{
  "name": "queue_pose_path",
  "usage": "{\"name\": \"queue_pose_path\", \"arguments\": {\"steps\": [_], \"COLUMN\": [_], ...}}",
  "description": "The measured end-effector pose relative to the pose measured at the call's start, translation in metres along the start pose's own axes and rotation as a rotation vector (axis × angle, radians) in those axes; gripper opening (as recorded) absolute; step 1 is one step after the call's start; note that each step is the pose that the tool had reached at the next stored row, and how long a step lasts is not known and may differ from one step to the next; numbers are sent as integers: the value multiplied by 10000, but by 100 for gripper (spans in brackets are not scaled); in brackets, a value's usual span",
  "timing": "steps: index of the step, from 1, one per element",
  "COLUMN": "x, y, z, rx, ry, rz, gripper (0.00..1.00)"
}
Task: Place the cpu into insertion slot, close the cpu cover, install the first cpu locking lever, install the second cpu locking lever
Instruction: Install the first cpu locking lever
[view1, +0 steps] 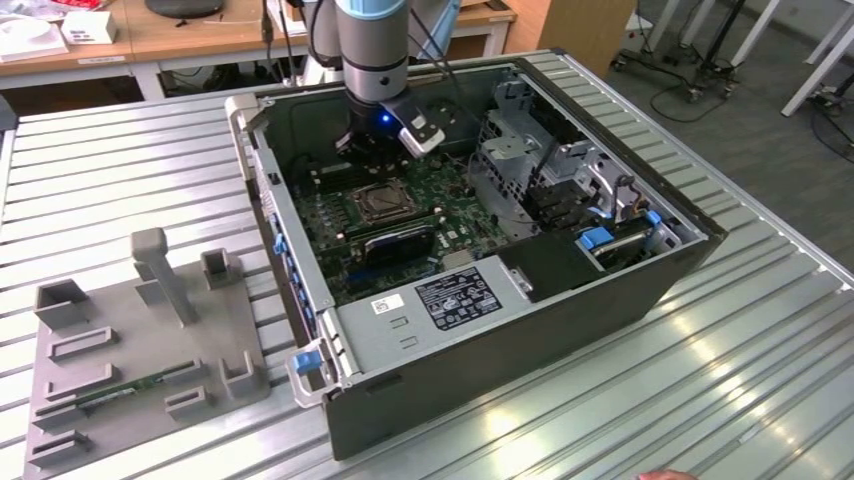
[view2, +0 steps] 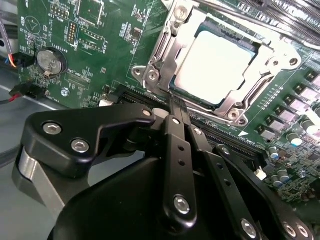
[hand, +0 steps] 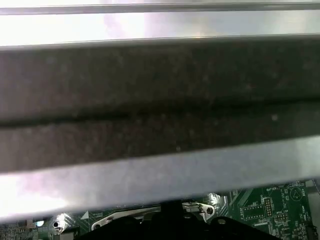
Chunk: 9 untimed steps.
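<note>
In the second wrist view, the cpu (view2: 215, 67) sits beneath the cpu cover (view2: 166, 48).

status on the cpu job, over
Gripper shut, at cover edge. Cpu seated, cover down over it. Nothing seen in the way.

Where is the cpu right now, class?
In the second wrist view the cpu sits in the insertion slot on the green motherboard, framed by the silver cpu cover.
</note>
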<state>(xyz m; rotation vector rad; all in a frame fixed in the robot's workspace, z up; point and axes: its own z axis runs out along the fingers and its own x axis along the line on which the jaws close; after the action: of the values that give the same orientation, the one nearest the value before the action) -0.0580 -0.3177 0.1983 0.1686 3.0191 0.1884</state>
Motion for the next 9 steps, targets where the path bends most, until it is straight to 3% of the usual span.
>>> {"name": "queue_pose_path", "arguments": {"steps": [9], "x": [5], "y": [-11], "z": [37], "rx": [100], "ry": [-4], "rz": [-13], "gripper": [11]}}
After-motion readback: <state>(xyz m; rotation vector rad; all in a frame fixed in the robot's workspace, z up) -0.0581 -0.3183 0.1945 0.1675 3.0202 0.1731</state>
